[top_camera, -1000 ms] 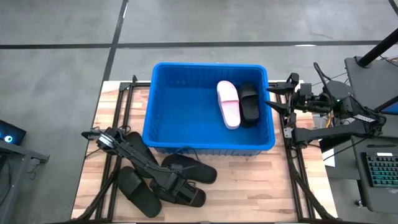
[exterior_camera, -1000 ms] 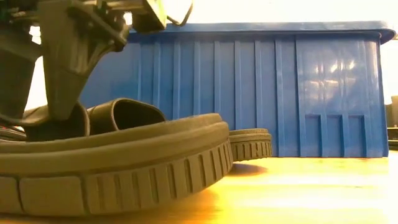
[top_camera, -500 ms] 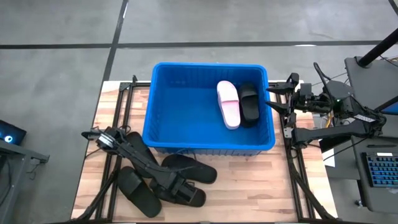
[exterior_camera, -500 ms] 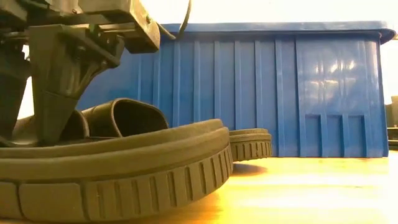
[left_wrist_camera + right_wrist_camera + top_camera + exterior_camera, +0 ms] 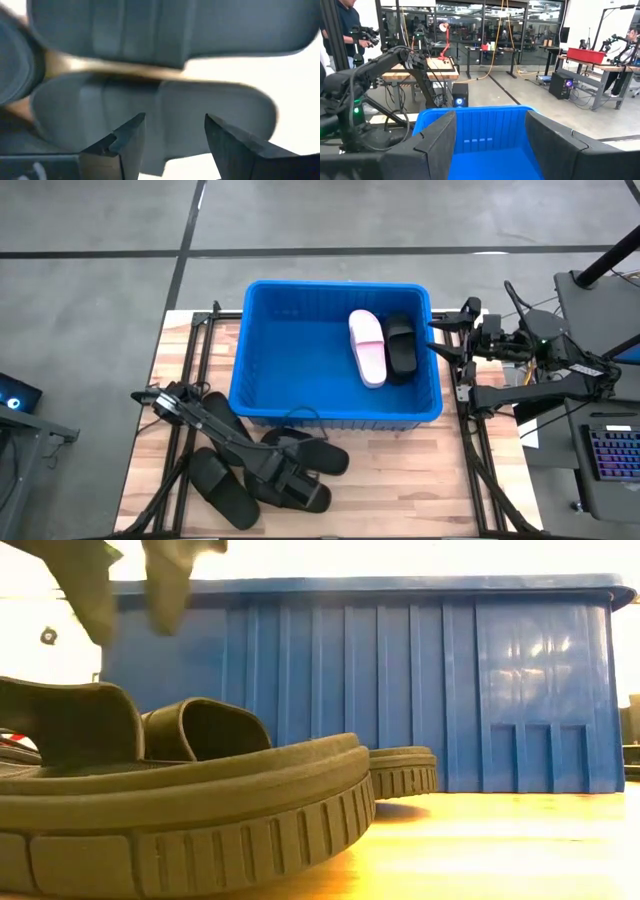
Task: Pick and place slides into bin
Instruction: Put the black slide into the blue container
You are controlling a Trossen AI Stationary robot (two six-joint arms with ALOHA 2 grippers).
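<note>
Wooden table — left tool spread, empty, above black slides | right tool spread, by bin

Two dark, slender jointed arms with thin black cables looped along their links. Left end effector: matte dark fingers, angular with tapering tips. Right end effector: broad dark wedge-shaped fingers.

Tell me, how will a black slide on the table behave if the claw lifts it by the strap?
The black slide has a thick, ridged foam-like sole, so probably light and fairly stiff. Its arched strap may flex, letting the sole hang tilted. The matte surface probably grips well.
</note>
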